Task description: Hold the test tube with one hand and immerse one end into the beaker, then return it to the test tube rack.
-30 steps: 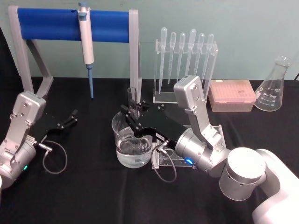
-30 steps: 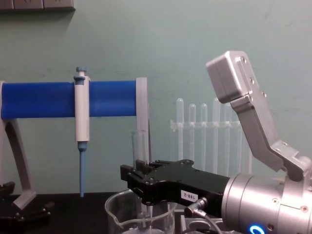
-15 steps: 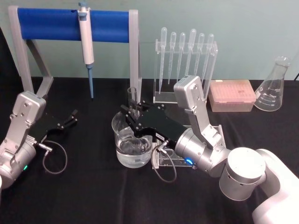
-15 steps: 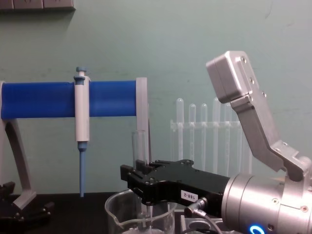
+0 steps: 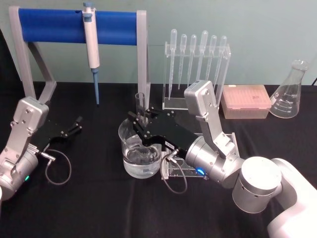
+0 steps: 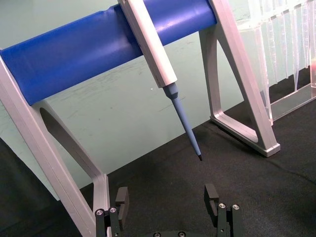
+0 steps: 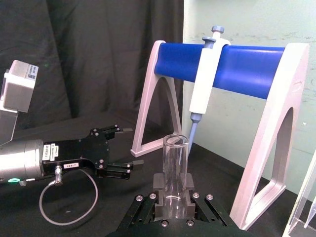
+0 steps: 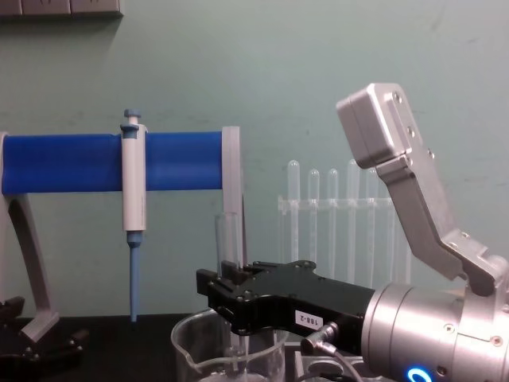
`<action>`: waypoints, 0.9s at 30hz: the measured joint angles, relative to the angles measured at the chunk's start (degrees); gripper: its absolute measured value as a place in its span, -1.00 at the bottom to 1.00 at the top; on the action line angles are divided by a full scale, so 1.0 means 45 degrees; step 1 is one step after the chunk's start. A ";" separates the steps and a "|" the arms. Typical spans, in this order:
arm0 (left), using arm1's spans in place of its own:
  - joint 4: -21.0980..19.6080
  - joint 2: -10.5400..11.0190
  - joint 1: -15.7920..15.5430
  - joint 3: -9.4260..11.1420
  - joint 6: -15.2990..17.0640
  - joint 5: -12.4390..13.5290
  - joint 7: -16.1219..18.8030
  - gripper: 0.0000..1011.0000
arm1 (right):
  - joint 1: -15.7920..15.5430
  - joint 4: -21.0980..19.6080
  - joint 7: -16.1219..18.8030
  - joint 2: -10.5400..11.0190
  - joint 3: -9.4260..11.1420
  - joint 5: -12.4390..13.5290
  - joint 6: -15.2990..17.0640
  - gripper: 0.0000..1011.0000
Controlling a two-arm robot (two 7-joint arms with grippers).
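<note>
Right now the right arm's black two-fingered gripper (image 5: pixel 140 120) is clamped on the long clear glass test tube (image 5: pixel 141 102), its fingers pressing the tube from either side partway down its length, as the right wrist view shows (image 7: pixel 173 195). The tube stands upright, open rim up, with its lower end reaching down inside the wide clear glass beaker (image 5: pixel 140 151) near the middle of the black table (image 5: pixel 99 208). The beaker holds clear liquid; the tube's tip seems to be at or under the surface, though I cannot tell exactly how deep.

Thin glass like this is light, stiff and brittle, and smooth enough to slide, more so once its lower end is wet. The present hold around the middle looks sound, judging by how straight the tube stands: firm but not crushing, and clear of the fragile rim. Lifting straight up should keep it off the beaker wall.

Farther left, the left arm's black gripper (image 5: pixel 69 129) rests on the table with its fingers spread and nothing between them, near the blue-barred stand (image 5: pixel 79 25) carrying a white pipettor with a blue tip (image 5: pixel 91 44).
</note>
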 joint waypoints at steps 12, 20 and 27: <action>0.0000 0.0000 0.0000 0.0000 0.0000 -0.0001 0.0000 0.98 | 0.0001 0.0000 0.0000 0.0000 0.0001 0.0000 0.0000 -0.55; 0.0000 -0.0001 0.0001 0.0000 0.0000 -0.0001 -0.0001 0.98 | 0.0001 0.0000 0.0000 0.0000 0.0000 0.0000 0.0000 -0.55; 0.0000 0.0000 0.0000 0.0000 -0.0001 0.0000 0.0000 0.98 | 0.0001 0.0000 0.0000 0.0000 0.0000 0.0000 0.0000 -0.55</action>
